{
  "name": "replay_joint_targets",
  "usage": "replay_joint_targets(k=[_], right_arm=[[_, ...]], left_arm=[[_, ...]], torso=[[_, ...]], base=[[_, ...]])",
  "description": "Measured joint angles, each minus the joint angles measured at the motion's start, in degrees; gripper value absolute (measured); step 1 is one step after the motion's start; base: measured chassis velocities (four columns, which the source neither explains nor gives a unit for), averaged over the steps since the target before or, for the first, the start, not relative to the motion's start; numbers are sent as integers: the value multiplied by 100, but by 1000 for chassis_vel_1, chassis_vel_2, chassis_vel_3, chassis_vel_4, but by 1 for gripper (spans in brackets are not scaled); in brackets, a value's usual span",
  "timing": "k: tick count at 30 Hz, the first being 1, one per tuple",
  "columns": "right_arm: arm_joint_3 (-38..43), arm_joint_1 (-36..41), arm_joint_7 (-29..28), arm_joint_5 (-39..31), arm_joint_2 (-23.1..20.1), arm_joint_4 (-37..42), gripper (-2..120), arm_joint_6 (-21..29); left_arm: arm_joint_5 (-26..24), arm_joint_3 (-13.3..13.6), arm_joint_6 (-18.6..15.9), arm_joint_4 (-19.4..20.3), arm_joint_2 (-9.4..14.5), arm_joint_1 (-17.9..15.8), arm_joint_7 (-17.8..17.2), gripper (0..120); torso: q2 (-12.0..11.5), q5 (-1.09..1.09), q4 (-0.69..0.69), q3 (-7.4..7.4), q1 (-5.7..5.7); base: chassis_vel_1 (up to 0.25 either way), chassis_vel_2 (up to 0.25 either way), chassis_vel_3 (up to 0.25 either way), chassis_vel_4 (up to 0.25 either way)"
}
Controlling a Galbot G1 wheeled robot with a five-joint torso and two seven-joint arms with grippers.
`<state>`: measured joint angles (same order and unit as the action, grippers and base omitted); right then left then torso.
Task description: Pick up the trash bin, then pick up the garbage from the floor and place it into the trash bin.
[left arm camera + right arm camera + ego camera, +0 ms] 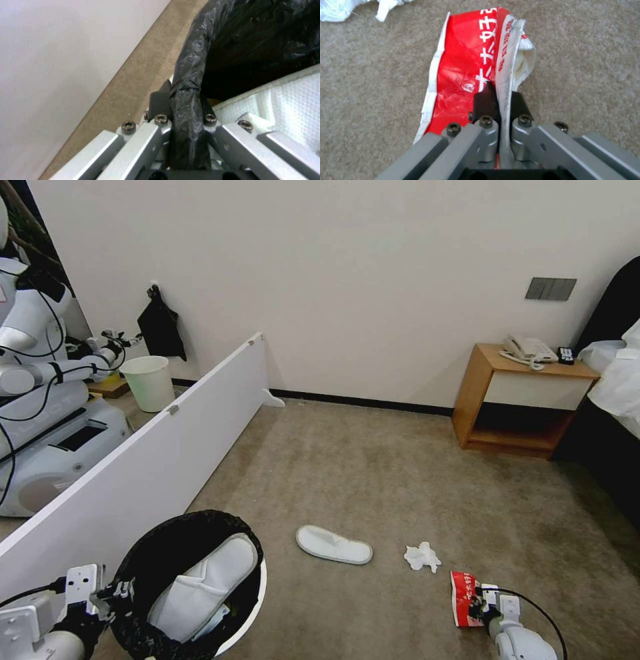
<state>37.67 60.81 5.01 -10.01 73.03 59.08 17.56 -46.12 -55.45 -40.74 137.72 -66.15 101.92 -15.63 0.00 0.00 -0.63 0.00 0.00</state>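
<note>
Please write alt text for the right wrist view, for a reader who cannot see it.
The right gripper is shut on a crumpled red-white packet, pinching its edge above beige carpet. A white tissue lies on the carpet beyond.

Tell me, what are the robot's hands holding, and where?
The left gripper pinches the trash bin by its bag-covered rim. The right gripper pinches the red-white packet by one edge.

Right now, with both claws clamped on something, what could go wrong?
1. The right claw pinches only a thin fold of the red-white packet; it might slip out while being lifted.
2. The left claw holds the trash bin by its bagged rim alone, so the liner may slide off.
3. The slipper in the bin lies near the rim, leaving the packet less room.
</note>
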Motion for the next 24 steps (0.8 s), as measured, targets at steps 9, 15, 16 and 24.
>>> replay_joint_targets(k=[9, 15, 16, 24], right_arm=[[79, 263, -52, -52, -64, 667, 0, -121], [54, 497, -149, -338, -152, 1532, 0, -843], [28, 539, -156, -419, -169, 1719, 0, -1006], [-189, 833, -156, -1162, -555, 3046, 0, -1234]], left_arm=[[-10, 25, 4, -32, 12, -26, 2, 3], [-14, 86, 5, -65, 19, -38, 1, 3], [-16, 97, 4, -71, 23, -50, -1, 3], [-113, 93, -6, -72, 110, -100, -9, 3]], torso=[[0, 2, -1, 0, 0], [0, -1, 0, 0, 0], [0, 2, 2, 0, 0], [0, 1, -2, 0, 0]], base=[[0, 0, 0, 0], [0, 0, 0, 0], [0, 0, 0, 0], [0, 0, 0, 0]])
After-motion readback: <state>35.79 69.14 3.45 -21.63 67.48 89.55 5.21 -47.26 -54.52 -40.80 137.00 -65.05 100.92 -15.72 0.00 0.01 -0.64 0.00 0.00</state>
